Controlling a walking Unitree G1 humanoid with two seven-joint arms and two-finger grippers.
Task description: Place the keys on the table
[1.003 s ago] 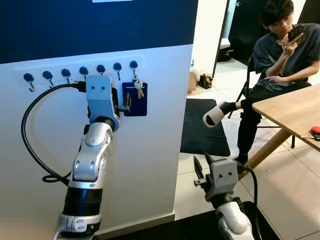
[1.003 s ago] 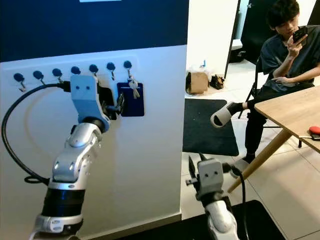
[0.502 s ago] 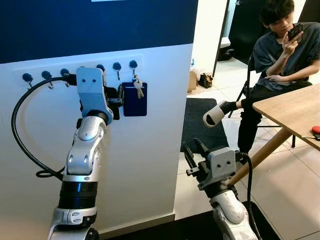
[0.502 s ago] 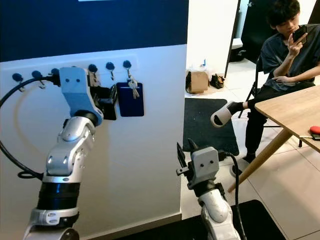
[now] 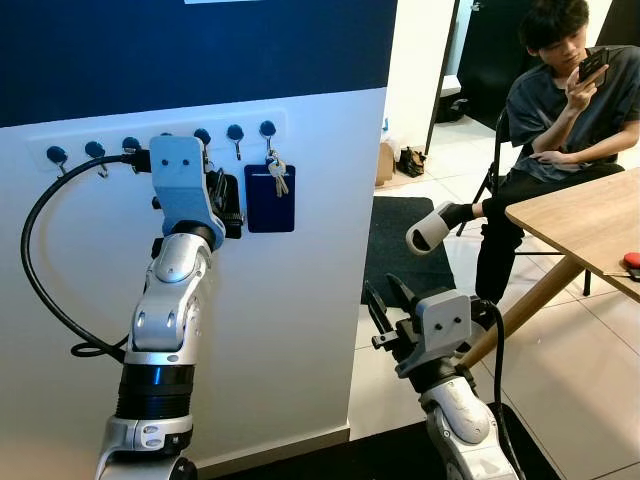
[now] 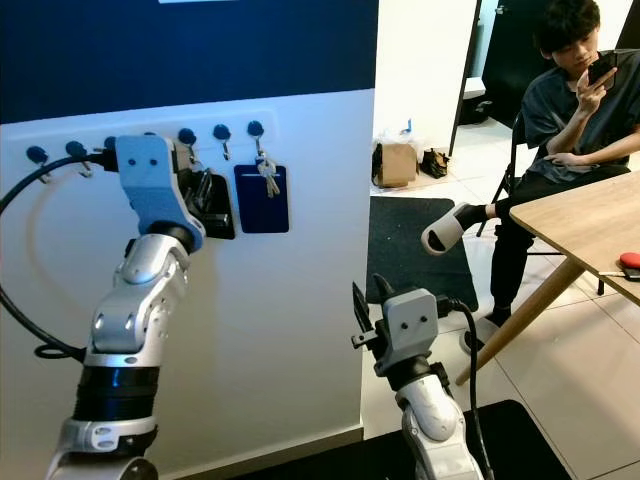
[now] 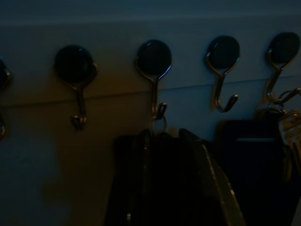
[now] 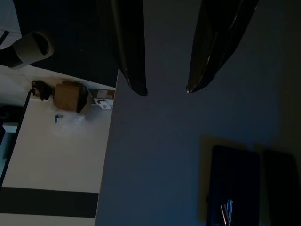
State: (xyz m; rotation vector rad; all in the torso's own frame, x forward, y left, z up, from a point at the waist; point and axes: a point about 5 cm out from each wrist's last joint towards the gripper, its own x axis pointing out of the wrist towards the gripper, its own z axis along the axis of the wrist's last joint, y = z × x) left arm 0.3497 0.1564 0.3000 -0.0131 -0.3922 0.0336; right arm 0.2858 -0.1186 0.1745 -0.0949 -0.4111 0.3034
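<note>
We record the keys (image 5: pixel 277 176) hanging from the rightmost wall hook (image 5: pixel 267 130) against a blue tag (image 5: pixel 269 199), well apart from the table (image 5: pixel 590 221), our left gripper (image 5: pixel 224 197) raised beside them, jaw state untellable, our right gripper (image 8: pixel 164 89) low, jaws parted.

Keys (image 6: pixel 267 177) on wall hook (image 6: pixel 255 133)

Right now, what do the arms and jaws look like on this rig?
Both arms are silver, segmented, with black joint bands. Each wrist carries a pale blue-grey box with two small dark dots, fed by a thick black cable looping out. The left gripper and right gripper each have two long black fingers.
</note>
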